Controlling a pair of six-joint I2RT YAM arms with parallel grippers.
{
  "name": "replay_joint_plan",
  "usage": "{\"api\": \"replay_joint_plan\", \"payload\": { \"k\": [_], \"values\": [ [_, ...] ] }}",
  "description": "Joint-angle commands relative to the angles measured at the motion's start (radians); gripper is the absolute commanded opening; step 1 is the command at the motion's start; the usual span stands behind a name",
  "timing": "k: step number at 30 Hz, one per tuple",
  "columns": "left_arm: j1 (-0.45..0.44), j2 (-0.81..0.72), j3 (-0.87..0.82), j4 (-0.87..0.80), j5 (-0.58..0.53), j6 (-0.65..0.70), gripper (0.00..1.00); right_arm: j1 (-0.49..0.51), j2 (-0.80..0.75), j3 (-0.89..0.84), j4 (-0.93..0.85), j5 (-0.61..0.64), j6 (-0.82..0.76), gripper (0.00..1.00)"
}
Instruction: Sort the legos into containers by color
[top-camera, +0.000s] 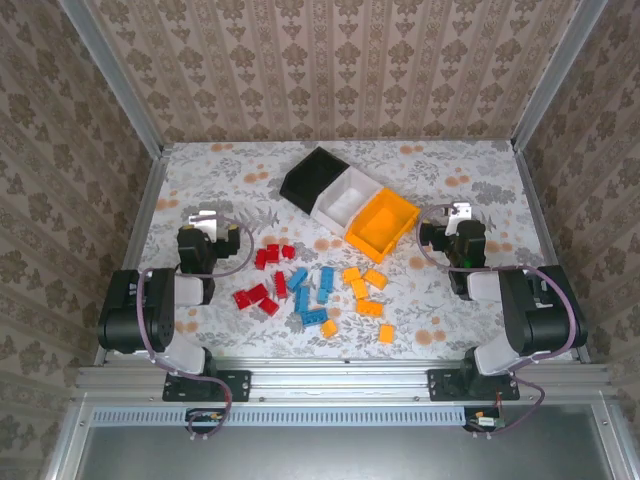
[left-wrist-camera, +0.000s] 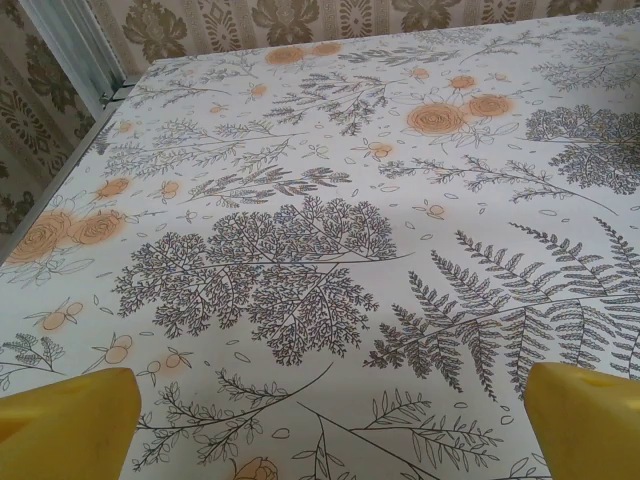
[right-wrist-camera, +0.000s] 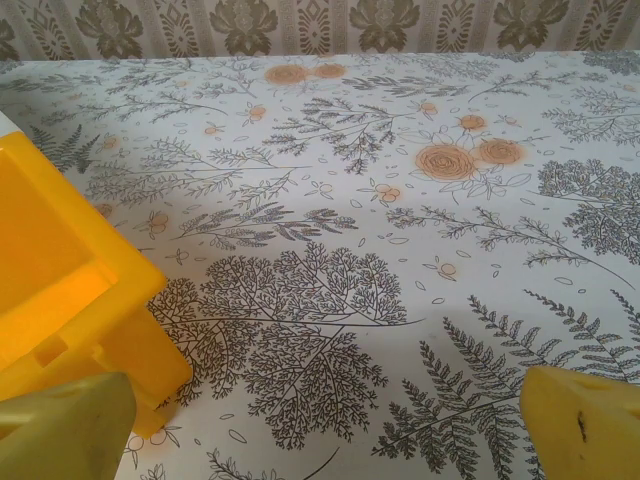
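Since nothing looks sorted yet, the small red, blue and orange plastic bricks (top-camera: 310, 290) lie loose on the floral surface (top-camera: 230, 170), between both claws, nearer the bases. Left claw (top-camera: 210, 215) and right claw (top-camera: 458, 212) gape wide, empty, probably staged for a first pick. The open black, white and orange plastic bins (top-camera: 347, 200) sit between them, with the orange bin (top-camera: 381, 222) just beside the right claw.

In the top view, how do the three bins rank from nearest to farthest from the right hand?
1. The orange bin, just left of the right hand, at the near end of the row.
2. The white bin, in the middle of the row.
3. The black bin, at the far end, toward the back left.
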Motion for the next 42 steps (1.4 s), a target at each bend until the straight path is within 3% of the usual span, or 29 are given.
{"api": "replay_joint_plan", "payload": {
  "k": [1,19,34,38,42],
  "values": [
    [0.003,-0.003,0.024,-0.018,0.018,0.022,1.00,-0.001,0.008,0.000,0.026,0.009,-0.002,1.00],
    [0.041,-0.003,0.033,-0.034,0.066,-0.010,1.00,-0.004,0.009,0.003,0.022,0.001,0.001,1.00],
    [0.035,-0.006,0.038,-0.045,0.041,-0.008,1.00,-0.005,0.006,0.000,0.026,0.001,0.001,1.00],
    [0.031,-0.076,0.103,-0.207,-0.006,-0.023,1.00,-0.005,-0.036,0.028,-0.058,0.054,0.021,1.00],
    [0.016,-0.144,0.189,-0.408,-0.098,-0.039,1.00,-0.001,-0.124,0.143,-0.332,0.110,0.035,0.99]
  ]
}}
